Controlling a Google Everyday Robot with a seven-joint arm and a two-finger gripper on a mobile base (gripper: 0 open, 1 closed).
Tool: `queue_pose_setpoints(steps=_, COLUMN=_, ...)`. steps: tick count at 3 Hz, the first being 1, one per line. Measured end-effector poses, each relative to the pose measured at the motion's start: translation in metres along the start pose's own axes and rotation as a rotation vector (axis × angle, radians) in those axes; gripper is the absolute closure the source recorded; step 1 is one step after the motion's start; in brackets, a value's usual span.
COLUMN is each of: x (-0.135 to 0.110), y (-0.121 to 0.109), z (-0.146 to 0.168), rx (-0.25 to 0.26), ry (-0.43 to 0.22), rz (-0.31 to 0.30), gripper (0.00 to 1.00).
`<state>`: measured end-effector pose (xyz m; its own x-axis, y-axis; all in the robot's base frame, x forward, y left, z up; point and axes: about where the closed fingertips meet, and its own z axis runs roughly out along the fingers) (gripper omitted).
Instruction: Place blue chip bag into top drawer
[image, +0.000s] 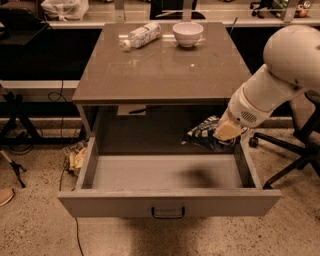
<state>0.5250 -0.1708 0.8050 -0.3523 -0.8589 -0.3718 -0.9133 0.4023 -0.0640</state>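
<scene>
The blue chip bag (204, 133), dark blue with white lettering, hangs in the air over the right rear part of the open top drawer (167, 172). My gripper (223, 134) is shut on the bag's right end and holds it just below the tabletop's front edge, above the drawer's grey floor. The white arm reaches in from the right. The drawer is pulled fully out; its front panel carries a small dark handle (168, 213). A shadow of the bag lies on the drawer floor.
On the brown tabletop (165, 65) a clear plastic bottle (140, 36) lies at the back left and a white bowl (188, 33) stands at the back. An office chair base (285, 150) is at the right. Cables and clutter (75, 155) lie on the floor at the left.
</scene>
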Motion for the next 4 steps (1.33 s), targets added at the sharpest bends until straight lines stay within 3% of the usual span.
queue_pose_setpoints(steps=1, x=-0.013, y=-0.002, z=0.060, rx=-0.069, ry=0.013, rz=-0.053, gripper=1.00)
queue_pose_setpoints(steps=2, x=-0.031, y=0.008, z=0.102, rx=-0.130, ry=-0.033, rz=-0.086, gripper=0.84)
queue_pose_setpoints(steps=3, x=-0.047, y=0.019, z=0.122, rx=-0.176, ry=-0.107, rz=-0.086, gripper=0.60)
queue_pose_setpoints(steps=4, x=-0.055, y=0.024, z=0.129, rx=-0.197, ry=-0.183, rz=-0.056, gripper=0.29)
